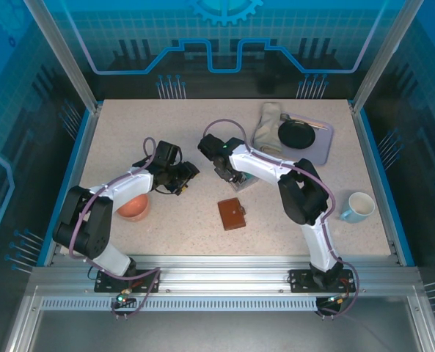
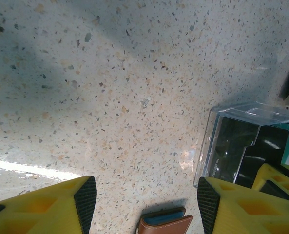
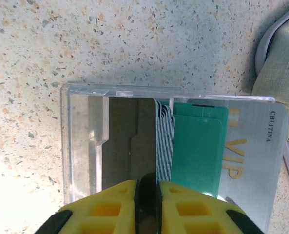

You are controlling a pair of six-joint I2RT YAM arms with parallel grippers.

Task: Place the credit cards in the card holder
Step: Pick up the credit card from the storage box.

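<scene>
Closed right hand (image 3: pixel 147 189) perhaps pinches credit cards (image 3: pixel 198 146), edges hidden.

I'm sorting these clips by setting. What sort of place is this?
Probably a robot test cell, not a home: an aluminium frame with blue printed panels encloses a speckled table, two arms are bolted to its near rail, and the mug and card holder look like staged props.

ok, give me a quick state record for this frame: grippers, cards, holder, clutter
left gripper: open, over bare table
right gripper: shut, at the clear box; cannot tell if a card is pinched
credit cards: teal and pale grey, in the clear box
card holder: folded shut, on the table between the arms
clutter: orange bowl, mug, tray with black plate, cloth
</scene>
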